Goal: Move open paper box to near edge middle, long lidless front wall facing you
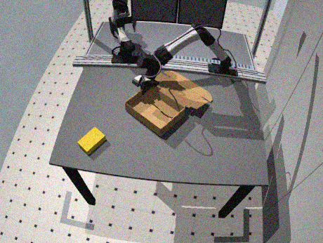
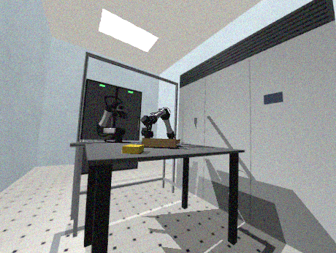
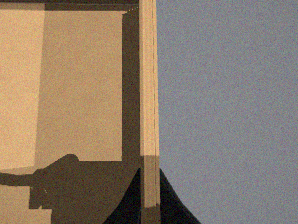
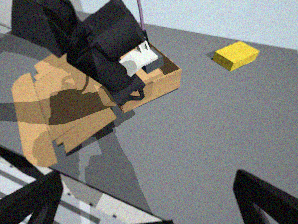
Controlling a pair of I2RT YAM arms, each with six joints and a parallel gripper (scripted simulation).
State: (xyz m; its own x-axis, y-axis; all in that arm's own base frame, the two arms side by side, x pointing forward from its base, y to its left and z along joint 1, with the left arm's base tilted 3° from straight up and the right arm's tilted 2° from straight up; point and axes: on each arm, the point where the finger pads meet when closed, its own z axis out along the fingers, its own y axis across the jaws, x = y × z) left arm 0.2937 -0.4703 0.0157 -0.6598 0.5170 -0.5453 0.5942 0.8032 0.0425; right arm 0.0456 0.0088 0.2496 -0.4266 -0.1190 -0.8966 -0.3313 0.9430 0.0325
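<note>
The open cardboard box (image 1: 144,121) (image 2: 158,142) (image 4: 162,92) sits turned askew on the table, its long front wall facing diagonally away from the robot. Its lid (image 1: 198,92) (image 4: 31,112) spreads out on the robot's side, partly under arm shadow; the exact bend of its flaps cannot be told. My left gripper (image 1: 144,90) (image 3: 149,176) is shut on the top of a short end wall (image 3: 149,90), with the box's inside on one side and table on the other. My right gripper (image 1: 123,29) (image 4: 148,178) is open and empty, raised near its base, away from the box.
A yellow block (image 1: 92,140) (image 2: 132,149) (image 4: 235,56) lies on the grey table (image 1: 116,158), toward its far side from the robot. The metal rail (image 1: 189,67) carrying both arms runs along the robot's edge, close to the lid. The left arm crosses above the lid.
</note>
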